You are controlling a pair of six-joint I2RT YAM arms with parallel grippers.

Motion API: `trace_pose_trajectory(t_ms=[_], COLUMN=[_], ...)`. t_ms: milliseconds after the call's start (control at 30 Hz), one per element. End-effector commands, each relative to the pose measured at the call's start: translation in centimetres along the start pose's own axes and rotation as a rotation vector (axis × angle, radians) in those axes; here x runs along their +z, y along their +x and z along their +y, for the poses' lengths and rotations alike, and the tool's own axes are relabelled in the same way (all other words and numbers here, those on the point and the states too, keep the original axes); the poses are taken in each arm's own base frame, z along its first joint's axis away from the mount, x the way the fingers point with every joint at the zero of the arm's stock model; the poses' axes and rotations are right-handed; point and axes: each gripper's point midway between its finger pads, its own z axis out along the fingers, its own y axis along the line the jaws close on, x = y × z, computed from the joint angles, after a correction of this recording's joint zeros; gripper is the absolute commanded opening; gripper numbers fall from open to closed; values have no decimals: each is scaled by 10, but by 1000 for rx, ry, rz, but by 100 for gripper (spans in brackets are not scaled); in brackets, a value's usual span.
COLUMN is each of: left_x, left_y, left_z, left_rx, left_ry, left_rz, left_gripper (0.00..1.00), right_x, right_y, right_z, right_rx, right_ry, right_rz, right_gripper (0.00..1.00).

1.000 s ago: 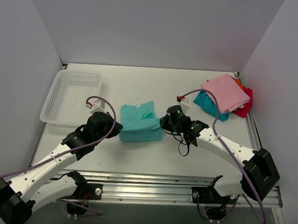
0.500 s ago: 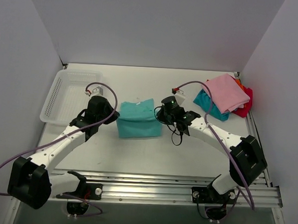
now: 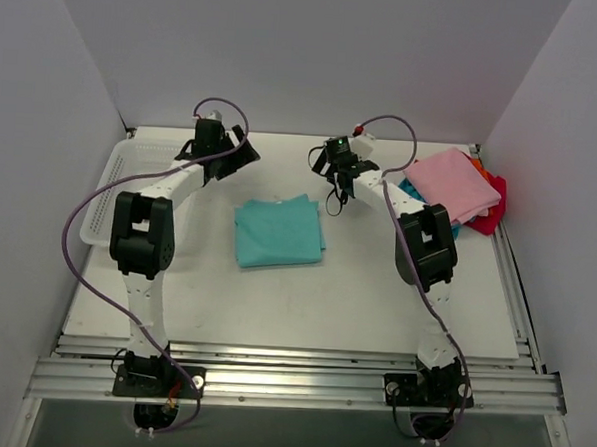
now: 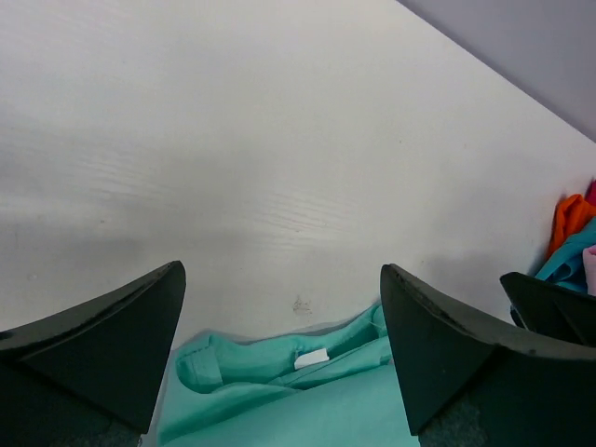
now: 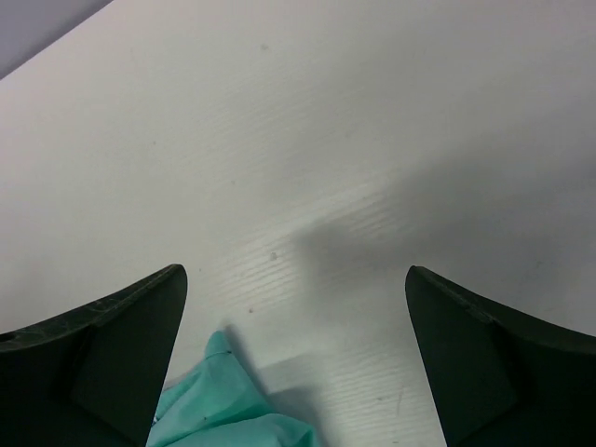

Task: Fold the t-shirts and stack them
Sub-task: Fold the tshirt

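Top external: left pincer (image 3: 244,153) and right pincer (image 3: 317,161) hover beyond the teal-green t-shirt (image 3: 278,232).

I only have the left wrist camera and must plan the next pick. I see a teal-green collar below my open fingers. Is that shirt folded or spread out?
Observer: Folded. From the top camera, the teal-green t-shirt lies as a compact rectangle in the middle of the table, with no gripper on it.
Operator: What is the right gripper doing?
Observer: The right gripper is open and holds nothing. It hangs just beyond the shirt's far right corner.
Operator: Where is the stack, and what tops it?
Observer: The stack sits in the far right corner, with the pink t-shirt on top.
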Motion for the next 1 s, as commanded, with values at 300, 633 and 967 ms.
trace_pose_trajectory(t_ms=[300, 633, 967], left_x=[-81, -85, -75], left_y=[-56, -47, -36], left_z=[-52, -58, -50], left_rx=[100, 89, 96], left_ry=[206, 278, 275], left_rz=[-140, -161, -137], left_gripper=[94, 96, 99], right_x=[-120, -152, -114], right_y=[3, 83, 142], right_z=[-62, -49, -21], right_rx=[69, 176, 291], right_ry=[-88, -539, -760], right_rz=[-60, 83, 252], right_gripper=[100, 100, 100])
